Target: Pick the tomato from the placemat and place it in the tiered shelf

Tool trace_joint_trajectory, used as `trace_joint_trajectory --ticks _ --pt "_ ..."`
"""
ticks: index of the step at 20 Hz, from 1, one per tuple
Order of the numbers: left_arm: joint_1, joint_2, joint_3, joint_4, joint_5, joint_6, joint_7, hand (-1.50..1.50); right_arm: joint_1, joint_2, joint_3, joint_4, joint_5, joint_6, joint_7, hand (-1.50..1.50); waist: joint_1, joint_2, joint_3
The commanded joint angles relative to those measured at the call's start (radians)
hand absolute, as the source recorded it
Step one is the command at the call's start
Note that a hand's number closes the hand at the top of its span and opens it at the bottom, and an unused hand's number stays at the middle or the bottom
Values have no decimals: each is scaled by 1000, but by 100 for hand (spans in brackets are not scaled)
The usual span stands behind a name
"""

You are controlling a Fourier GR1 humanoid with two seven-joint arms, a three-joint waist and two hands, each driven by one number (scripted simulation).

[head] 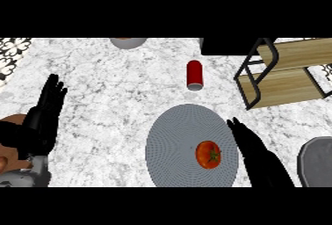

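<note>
step: reach, tomato [208, 154] not yet grasped | right hand [256, 149] fingers straight, just right of tomato on placemat [172, 132] | left hand [44, 115] resting flat, far left | next: curl round tomato, lift toward shelf [285, 72] beyond it

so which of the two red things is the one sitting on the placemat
The tomato, on the grey placemat beside the right hand. The red can stands on bare counter farther back.

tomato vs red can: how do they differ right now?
Shape: the tomato is round with a green stem patch; the red can is a cylinder with a pale end.
Support: the tomato sits on the grey placemat; the can is on the bare marble counter beyond it.
Nearness: the tomato lies just beside the right robot hand; the can is closer to the tiered shelf.
Shared: both red, neither held.
</note>
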Motion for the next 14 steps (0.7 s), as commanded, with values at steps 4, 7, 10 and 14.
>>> trace_joint_trajectory --ticks 4,7,10,14 --pt "54 -60 25 -62 -52 -21 12 0 50 43 -44 77 29 -26 -114 -150 -1 -1 0" --pt "17 -49 76 48 -20 -94 -57 0 103 31 -42 150 41 -92 -223 -150 -4 0 0" --pt "30 -84 41 -42 -79 -61 27 0 54 60 -83 184 16 -25 -216 -150 -2 0 0" --pt "6 -88 90 53 -65 -102 -39 0 15 141 -53 365 94 -138 -285 -150 -1 1 0"
